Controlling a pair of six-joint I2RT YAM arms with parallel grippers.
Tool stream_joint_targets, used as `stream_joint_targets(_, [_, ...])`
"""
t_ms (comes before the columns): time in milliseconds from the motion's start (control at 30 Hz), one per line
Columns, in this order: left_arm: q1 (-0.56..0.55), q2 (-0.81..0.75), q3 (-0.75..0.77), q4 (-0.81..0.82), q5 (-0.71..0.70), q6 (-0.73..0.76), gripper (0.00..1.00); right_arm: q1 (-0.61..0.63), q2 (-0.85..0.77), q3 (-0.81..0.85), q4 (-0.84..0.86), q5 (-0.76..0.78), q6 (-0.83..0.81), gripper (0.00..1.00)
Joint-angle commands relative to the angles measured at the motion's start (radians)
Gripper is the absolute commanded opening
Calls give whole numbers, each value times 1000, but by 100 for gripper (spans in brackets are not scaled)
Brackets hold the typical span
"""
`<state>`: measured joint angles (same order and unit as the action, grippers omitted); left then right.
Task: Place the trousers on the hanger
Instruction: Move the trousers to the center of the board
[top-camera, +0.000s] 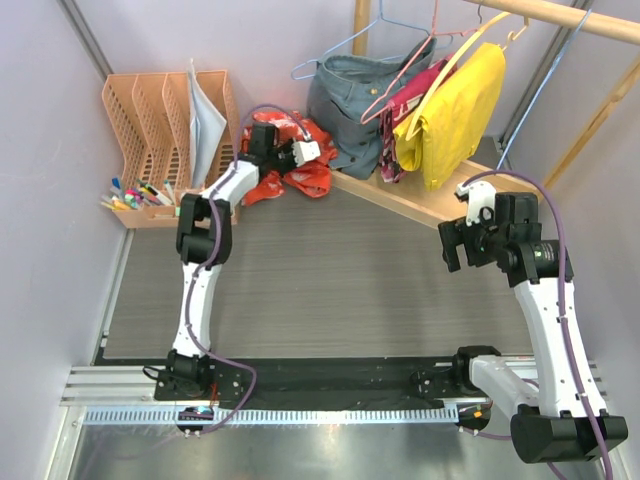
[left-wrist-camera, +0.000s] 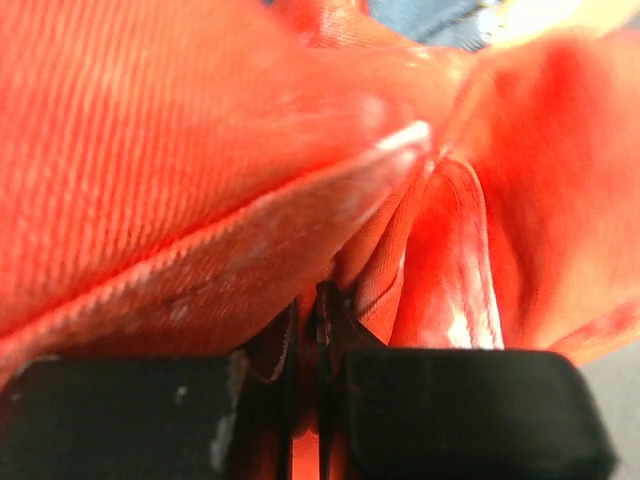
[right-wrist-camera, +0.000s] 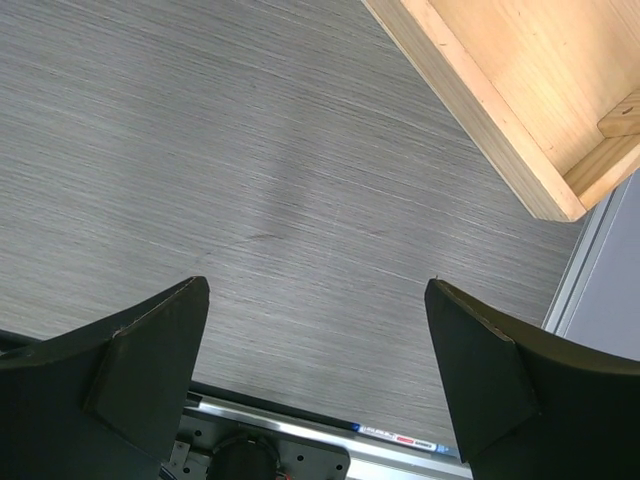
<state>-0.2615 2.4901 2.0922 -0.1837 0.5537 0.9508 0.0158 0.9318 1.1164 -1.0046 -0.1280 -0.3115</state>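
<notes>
At the far left of the grey surface (top-camera: 330, 270), against the foot of the wooden rack (top-camera: 420, 205), the trousers (top-camera: 308, 180) lie in a crumpled heap, and my left jaws are pressed together on a fold of their red cloth. Up at the rack's rail the hanger (top-camera: 335, 48) hangs above the denim (top-camera: 350, 110), well apart from the heap. My right jaws are spread wide above the surface on the right side.

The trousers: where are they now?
Top view: the trousers lie back left, between the file rack and the denim, pinched by the left fingers.
</notes>
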Motion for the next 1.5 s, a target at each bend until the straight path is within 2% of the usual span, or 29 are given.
stream_joint_targets(0, [-5,-267,-73,-137,24,-85,0,-2,-24,49,50,2,12,95])
stream_joint_targets(167, [-57,-520,-187,-250,81,-168,0,-4,-44,66,54,-44,28,95])
stream_joint_targets(200, [-83,-601,-192,-275,86,-179,0,-4,-47,66,54,-51,32,94])
stream_joint_targets(333, [-165,-740,-176,-336,83,-280,0,-4,-59,74,58,-85,55,94])
stream_joint_targets(500, [-251,-790,-3,-320,46,-539,0,-2,-73,88,69,-107,92,94])
stream_joint_targets(600, [-288,-768,175,-286,25,-713,0,-4,-77,95,69,-122,100,94])
stream_joint_targets(633, [-297,-748,269,-280,19,-740,0,-4,-79,98,72,-121,103,94])
stream_joint_targets(733, [-320,-725,403,-214,-23,-825,0,-4,-80,105,72,-124,103,94])
stream_joint_targets(900, [-321,-750,470,-82,-78,-923,0,-4,-85,103,78,-124,107,95])
stream_joint_targets(1000, [-317,-848,360,-132,-86,-934,0,-4,-85,100,74,-131,104,95])
stream_joint_targets(1067, [-271,-954,78,-142,-61,-945,0,-2,-85,100,67,-137,85,95])
stream_joint_targets(1100, [-248,-1068,-40,-145,-54,-971,0,-2,-83,99,58,-137,75,95])
stream_joint_targets(1133, [-222,-1135,-274,-152,-54,-957,0,-4,-80,99,52,-139,65,95])
stream_joint_targets(1200, [-119,-1288,-471,-241,-31,-896,1,-2,-71,103,8,-168,5,95])
stream_joint_targets(1233, [-73,-1325,-627,-279,-22,-873,4,-4,-64,106,-17,-183,-20,95])
stream_joint_targets(1267, [47,-1356,-688,-334,56,-798,6,-2,-33,111,-44,-224,-93,95])
stream_joint_targets(1300, [111,-1385,-739,-475,116,-712,14,-2,-16,117,-102,-237,-127,95])
stream_joint_targets(1333, [164,-1422,-808,-572,155,-616,28,-2,1,118,-127,-242,-164,95])
stream_joint_targets(1367, [239,-1435,-830,-674,170,-410,64,-4,46,120,-146,-239,-191,95])
stream_joint_targets(1400, [257,-1442,-845,-876,181,-303,78,-2,68,117,-172,-217,-248,98])
stream_joint_targets(1433, [316,-1451,-865,-955,173,-231,92,-2,93,115,-177,-200,-270,98])
stream_joint_targets(1467, [336,-1456,-876,-999,152,-198,99,-4,132,111,-178,-187,-291,100])
